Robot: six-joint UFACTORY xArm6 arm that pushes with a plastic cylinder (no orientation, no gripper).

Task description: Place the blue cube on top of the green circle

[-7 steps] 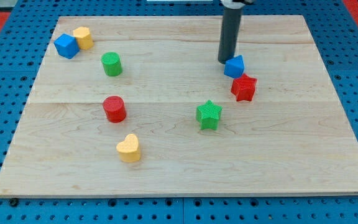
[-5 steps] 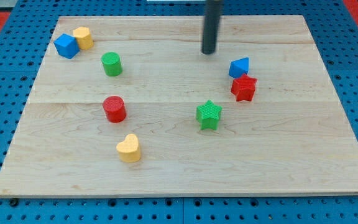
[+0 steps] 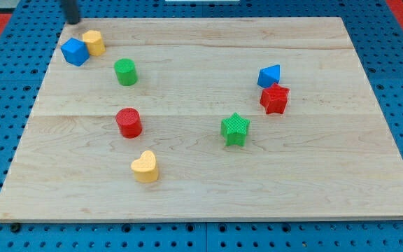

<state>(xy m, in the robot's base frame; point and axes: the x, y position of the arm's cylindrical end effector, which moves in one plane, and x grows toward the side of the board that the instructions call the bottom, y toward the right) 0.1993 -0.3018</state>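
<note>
The blue cube (image 3: 75,51) sits near the board's top left corner, touching a yellow block (image 3: 94,42) on its right. The green circle (image 3: 125,72) stands apart, down and to the right of the cube. My tip (image 3: 71,21) is at the view's top left, just above the blue cube and clear of it, at the board's top edge.
A red cylinder (image 3: 129,122) and a yellow heart (image 3: 145,166) lie left of centre. A green star (image 3: 234,129) is near the middle. A blue triangular block (image 3: 269,75) touches a red star (image 3: 274,99) at the right.
My tip has swept left along the board's top, from beside the blue triangular block to above the blue cube. No block has moved since the rod left the triangular block.
</note>
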